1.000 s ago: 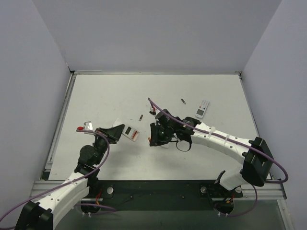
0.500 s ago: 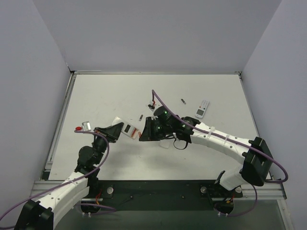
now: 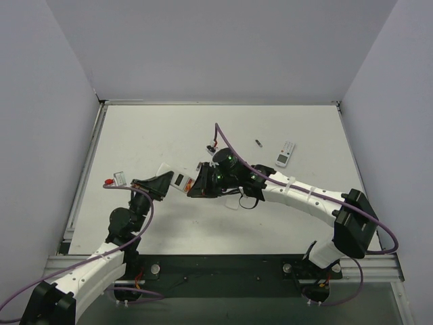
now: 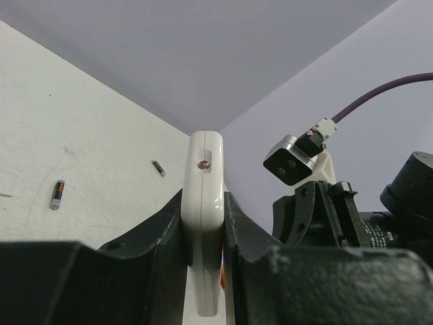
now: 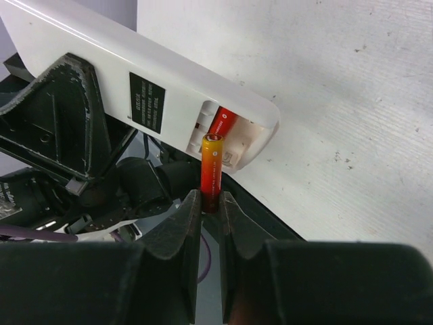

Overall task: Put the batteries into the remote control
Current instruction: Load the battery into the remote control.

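Left of the table's [image 3: 291, 223] centre, my right gripper [image 5: 210, 206] pinches the second small red cylindrical battery [image 5: 211, 166] at the open bay of the white rectangular plastic remote [image 5: 135, 74] (left gripper [image 4: 203, 223] clamped on it), so next I'd line it up and press it home.

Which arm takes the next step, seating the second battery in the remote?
Right. The right end effector grips a red battery, tip at the remote's open compartment, beside the seated battery. The left end effector is clamped on the remote, so it should just hold.

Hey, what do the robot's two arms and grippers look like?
The left arm and right arm each have white links, black joints and a purple cable alongside. The left gripper and right gripper have matte black wedge-shaped fingers.
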`<action>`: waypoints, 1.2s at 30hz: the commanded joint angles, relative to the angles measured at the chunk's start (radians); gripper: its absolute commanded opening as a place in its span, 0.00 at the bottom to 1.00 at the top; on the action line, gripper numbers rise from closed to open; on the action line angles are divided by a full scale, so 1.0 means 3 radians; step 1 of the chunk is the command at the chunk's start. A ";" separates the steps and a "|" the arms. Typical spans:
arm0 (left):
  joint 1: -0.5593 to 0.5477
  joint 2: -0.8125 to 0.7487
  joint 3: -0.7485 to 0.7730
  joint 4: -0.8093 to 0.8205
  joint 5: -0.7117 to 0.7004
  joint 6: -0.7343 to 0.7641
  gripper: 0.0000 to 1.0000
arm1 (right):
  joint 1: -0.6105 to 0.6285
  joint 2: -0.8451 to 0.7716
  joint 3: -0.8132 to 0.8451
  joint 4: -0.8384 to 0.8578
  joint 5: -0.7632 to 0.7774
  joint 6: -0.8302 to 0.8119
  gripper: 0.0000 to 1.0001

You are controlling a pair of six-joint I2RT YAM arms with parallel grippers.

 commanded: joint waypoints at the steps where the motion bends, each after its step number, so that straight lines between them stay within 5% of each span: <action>1: -0.0003 -0.0045 -0.0422 0.0296 -0.0013 -0.0029 0.00 | -0.0012 0.0027 -0.0020 0.0200 0.0021 0.0230 0.00; 36: -0.0136 -0.0163 -0.0371 0.0337 -0.0080 -0.0187 0.00 | -0.0032 0.0099 0.0087 -0.0071 0.0364 0.0675 0.00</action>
